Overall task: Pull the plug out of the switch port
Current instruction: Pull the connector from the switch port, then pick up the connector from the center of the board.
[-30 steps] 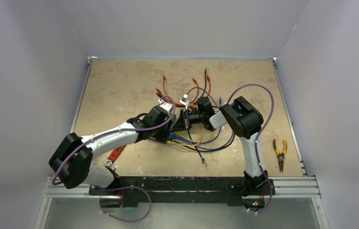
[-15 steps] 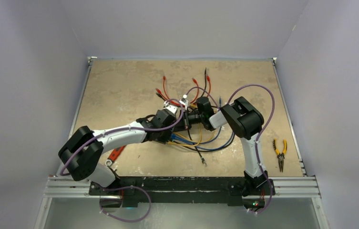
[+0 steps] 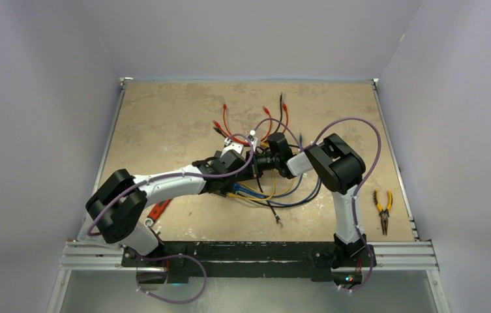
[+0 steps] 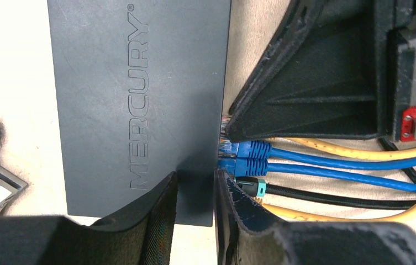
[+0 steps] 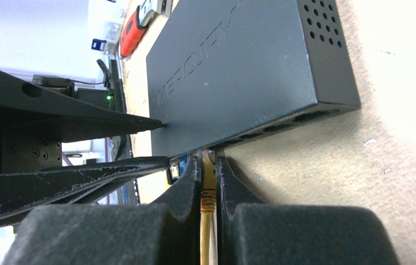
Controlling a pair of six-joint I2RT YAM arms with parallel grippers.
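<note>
Left wrist view: the switch [image 4: 139,99] lies flat on the bench [image 4: 6,66]. My left fingers [image 4: 158,221] stand a narrow gap apart at its port-side corner; I cannot tell whether they grip. Blue plugs [image 4: 252,150] crowd adjacent ports.

Right wrist view: my right fingers [image 5: 186,187] clamp the yellow plug [image 5: 209,196], not yet withdrawn; extraction remains.

Top view: loose leads [image 3: 275,195] surround the work; pliers [image 3: 382,208] lie well apart.

The matte black switch [image 4: 139,99], embossed MERCURY, lies flat mid tabletop [image 3: 164,117]; the yellow plug [image 5: 208,199] sits in its port.
</note>
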